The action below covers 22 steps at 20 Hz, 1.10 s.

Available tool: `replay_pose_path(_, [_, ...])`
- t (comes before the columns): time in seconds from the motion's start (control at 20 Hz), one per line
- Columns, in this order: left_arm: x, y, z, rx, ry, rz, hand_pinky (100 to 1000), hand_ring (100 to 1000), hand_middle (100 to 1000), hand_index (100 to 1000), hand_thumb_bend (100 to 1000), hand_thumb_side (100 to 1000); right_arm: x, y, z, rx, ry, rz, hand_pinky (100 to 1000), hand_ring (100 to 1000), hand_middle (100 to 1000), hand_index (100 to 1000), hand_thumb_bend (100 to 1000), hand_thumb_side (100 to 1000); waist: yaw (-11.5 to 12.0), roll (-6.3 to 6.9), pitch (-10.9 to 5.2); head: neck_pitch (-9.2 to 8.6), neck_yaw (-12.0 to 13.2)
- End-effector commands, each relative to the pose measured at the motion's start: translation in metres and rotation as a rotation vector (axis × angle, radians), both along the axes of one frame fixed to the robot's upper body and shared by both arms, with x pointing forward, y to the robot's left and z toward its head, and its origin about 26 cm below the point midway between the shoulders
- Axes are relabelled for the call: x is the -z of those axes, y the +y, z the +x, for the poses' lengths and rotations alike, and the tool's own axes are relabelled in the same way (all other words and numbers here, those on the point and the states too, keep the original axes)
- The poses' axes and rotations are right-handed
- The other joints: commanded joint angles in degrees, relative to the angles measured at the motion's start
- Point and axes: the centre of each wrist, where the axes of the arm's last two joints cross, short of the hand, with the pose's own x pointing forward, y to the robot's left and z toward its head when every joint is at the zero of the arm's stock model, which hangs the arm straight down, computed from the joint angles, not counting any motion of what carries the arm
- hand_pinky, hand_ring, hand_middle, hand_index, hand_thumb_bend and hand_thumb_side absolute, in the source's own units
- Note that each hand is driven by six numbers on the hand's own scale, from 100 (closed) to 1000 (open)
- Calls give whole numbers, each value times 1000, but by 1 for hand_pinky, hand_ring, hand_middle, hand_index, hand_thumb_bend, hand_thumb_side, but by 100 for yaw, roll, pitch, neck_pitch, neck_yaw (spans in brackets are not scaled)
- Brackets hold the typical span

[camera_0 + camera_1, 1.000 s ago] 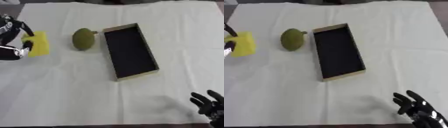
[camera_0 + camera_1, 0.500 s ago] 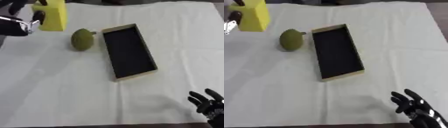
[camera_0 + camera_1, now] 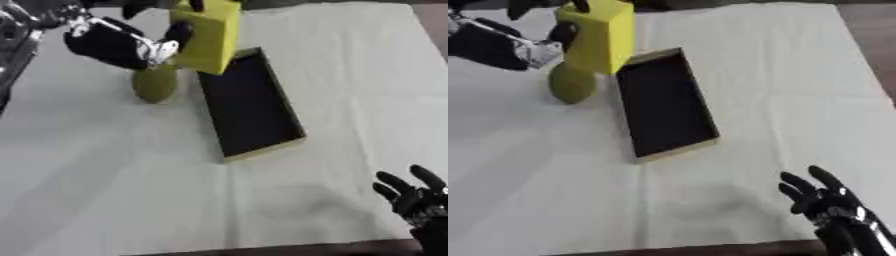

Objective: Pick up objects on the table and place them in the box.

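Observation:
My left hand comes in from the upper left, shut on a yellow block, which it holds in the air above the far left corner of the box. The box is a shallow tan-rimmed tray with a black inside, lying on the white cloth. An olive-green pear-shaped fruit lies on the cloth just left of the box, partly under the block. My right hand rests open at the lower right corner, fingers up.
A white cloth covers the table. The table's dark edge shows along the bottom and at the upper right corner.
My left hand has carried the yellow block up off the cloth and rightward, from the far left to above the box's far left corner. The view has also shifted.

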Motion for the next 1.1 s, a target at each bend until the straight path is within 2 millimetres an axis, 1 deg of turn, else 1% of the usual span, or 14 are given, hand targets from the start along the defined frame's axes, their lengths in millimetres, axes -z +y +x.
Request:
replay_pose_path(0.05, [-2, -19, -3, 50, -18, 17, 511, 210, 151, 321, 100, 160, -9, -4, 3, -160, -408, -191, 1000, 1000, 611, 1000, 100, 285, -30, -11, -75, -45, 12])
replay_pose_path(0.2, [7, -33, 1, 62, -13, 44, 511, 214, 156, 323, 100, 166, -11, -6, 5, -158, -416, -176, 1000, 1000, 611, 1000, 100, 268, -69, -18, -66, -75, 12])
replay_pose_path(0.45, [28, -45, 16, 23, 0, 87, 513, 220, 162, 325, 100, 172, -12, -5, 7, -162, -423, -161, 1000, 1000, 612, 999, 100, 244, -97, -29, -54, -107, -8])
replay_pose_path(0.6, [46, -47, 31, -30, 11, 109, 513, 223, 165, 324, 100, 182, -14, -4, 9, -164, -428, -151, 1000, 1000, 613, 997, 100, 216, -114, -41, -45, -125, -5])
replay_pose_path(0.75, [59, -45, 42, -67, 9, 115, 512, 223, 165, 324, 100, 181, -14, -4, 9, -162, -431, -146, 1000, 1000, 613, 997, 100, 223, -129, -55, -35, -138, -16])
replay_pose_path(0.95, [70, -46, 50, -85, -8, 104, 511, 221, 163, 321, 100, 173, -13, -3, 9, -162, -432, -146, 1000, 1000, 611, 1000, 100, 241, -134, -73, -26, -157, -8])
replay_pose_path(1.1, [79, -47, 54, -93, -4, 103, 510, 220, 162, 322, 100, 189, -12, -1, 9, -165, -432, -149, 1000, 1000, 610, 1000, 100, 266, -143, -84, -17, -168, 0])
